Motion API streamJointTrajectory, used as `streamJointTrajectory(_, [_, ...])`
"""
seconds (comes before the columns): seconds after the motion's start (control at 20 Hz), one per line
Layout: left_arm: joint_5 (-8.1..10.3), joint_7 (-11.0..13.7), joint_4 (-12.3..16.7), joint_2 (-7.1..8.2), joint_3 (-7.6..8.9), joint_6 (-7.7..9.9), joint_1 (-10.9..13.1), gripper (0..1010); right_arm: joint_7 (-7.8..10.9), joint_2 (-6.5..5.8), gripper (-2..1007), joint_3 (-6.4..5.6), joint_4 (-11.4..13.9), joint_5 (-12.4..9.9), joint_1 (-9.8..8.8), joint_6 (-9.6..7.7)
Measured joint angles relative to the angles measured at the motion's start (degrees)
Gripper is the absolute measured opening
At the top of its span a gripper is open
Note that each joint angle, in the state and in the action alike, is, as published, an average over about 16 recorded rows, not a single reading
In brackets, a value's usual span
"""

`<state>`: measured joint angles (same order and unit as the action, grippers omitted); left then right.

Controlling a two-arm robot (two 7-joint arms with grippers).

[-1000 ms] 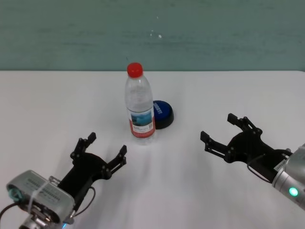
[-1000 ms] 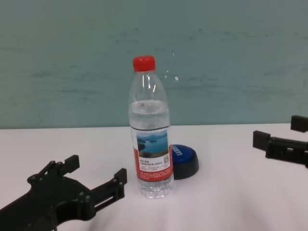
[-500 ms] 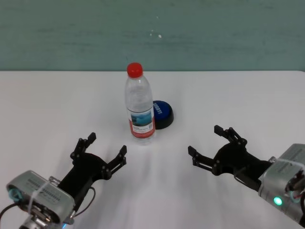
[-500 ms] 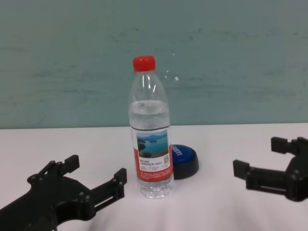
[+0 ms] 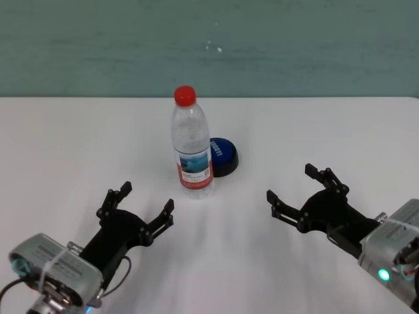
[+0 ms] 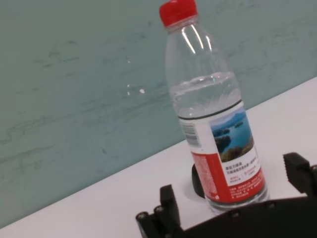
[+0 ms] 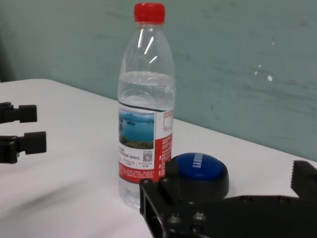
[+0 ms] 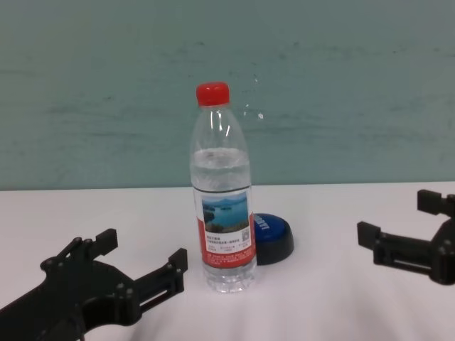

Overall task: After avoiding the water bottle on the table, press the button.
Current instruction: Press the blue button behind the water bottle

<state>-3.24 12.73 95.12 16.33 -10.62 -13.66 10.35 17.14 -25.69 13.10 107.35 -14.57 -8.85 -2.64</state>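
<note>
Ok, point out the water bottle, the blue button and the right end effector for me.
water bottle (image 5: 193, 145), head view, on the clear body just above the label.
button (image 7: 200, 166), right wrist view, on the blue dome top.
right end effector (image 5: 296, 188), head view, midway between its open fingertips.

water bottle (image 5: 192, 145) fronting button's (image 5: 224, 156) left, right side open

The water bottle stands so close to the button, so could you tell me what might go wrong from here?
1. The water bottle stands upright, tall and narrow, right beside the button; a wide open right claw reaching in could clip it and tip it over.
2. In the head view the bottle hides the button's left edge, so a press from that side looks blocked.
3. The left claw, open near the bottle's base, could nudge it if it moves.
</note>
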Motion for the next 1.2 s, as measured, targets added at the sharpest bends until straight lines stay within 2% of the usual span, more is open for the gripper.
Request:
streamJointTrajectory(0.45, [0.00, 0.0, 0.0, 0.00, 0.00, 0.00, 0.0, 1000, 1.59, 0.73, 1004, -0.61, -1.2, -1.0, -0.20, 1.70])
streamJointTrajectory(0.9, [0.00, 0.0, 0.0, 0.00, 0.00, 0.00, 0.0, 1000, 2.62, 0.26, 1004, -0.62, -1.6, -2.2, -0.39, 2.43])
streamJointTrajectory(1.2, [0.00, 0.0, 0.0, 0.00, 0.00, 0.00, 0.0, 1000, 2.93, -0.38, 1004, -1.22, -1.1, -3.2, -1.15, 2.91])
